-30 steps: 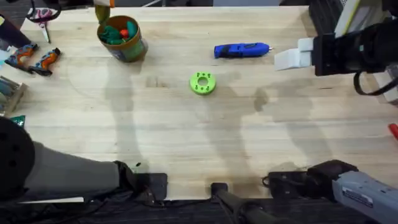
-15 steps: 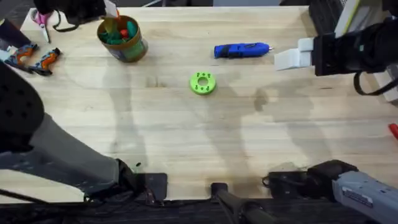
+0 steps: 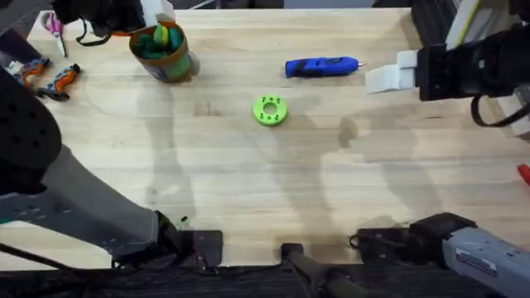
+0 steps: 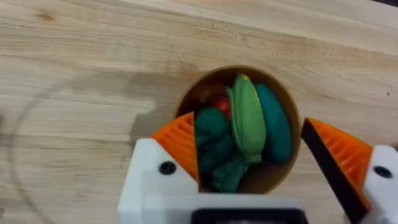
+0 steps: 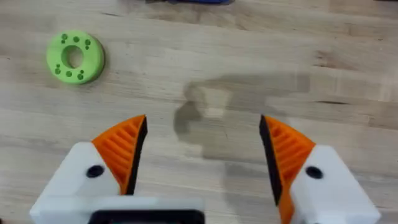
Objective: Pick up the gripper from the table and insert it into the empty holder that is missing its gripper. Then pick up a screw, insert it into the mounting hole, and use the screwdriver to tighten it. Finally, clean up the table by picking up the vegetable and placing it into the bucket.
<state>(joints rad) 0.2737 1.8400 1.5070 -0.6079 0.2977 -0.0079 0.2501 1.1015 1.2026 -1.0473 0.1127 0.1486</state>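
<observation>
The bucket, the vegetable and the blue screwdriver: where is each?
bucket [image 3: 178, 64], overhead view, on its brown outer wall.
vegetable [image 4: 247, 118], left wrist view, middle of its ribbed yellow-green body, inside the bucket.
screwdriver [image 3: 319, 66], overhead view, middle of its blue barrel.

The vegetable now lies in the bucket (left fingers parted above).

The wooden table bears the bucket far left, the screwdriver just right of centre at the back, and a green ring mid-table.
</observation>
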